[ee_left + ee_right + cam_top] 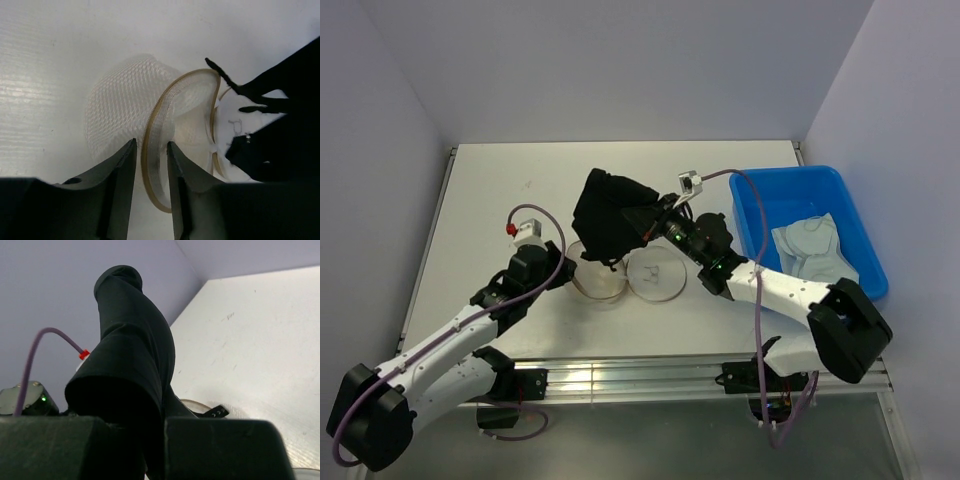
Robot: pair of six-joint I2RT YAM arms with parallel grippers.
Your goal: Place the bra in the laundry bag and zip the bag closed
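Note:
The laundry bag [601, 282] is a cream mesh pouch lying on the table with its mouth open. Its round lid [657, 276] is flopped to the right. My left gripper [568, 266] straddles the bag's tan zip rim [159, 131]. One finger is on each side of the rim, with a gap on the left side. The black bra [610, 213] hangs above the bag's mouth from my right gripper [647, 226], which is shut on it. In the right wrist view the bra [131, 345] fills the space above the gripper [162, 440]. In the left wrist view its strap end [225, 77] dangles over the bag's rim.
A blue plastic bin [820, 182] stands at the right of the table with pale cloth items [815, 250] inside. Grey walls enclose the table on three sides. A metal rail [640, 375] runs along the near edge.

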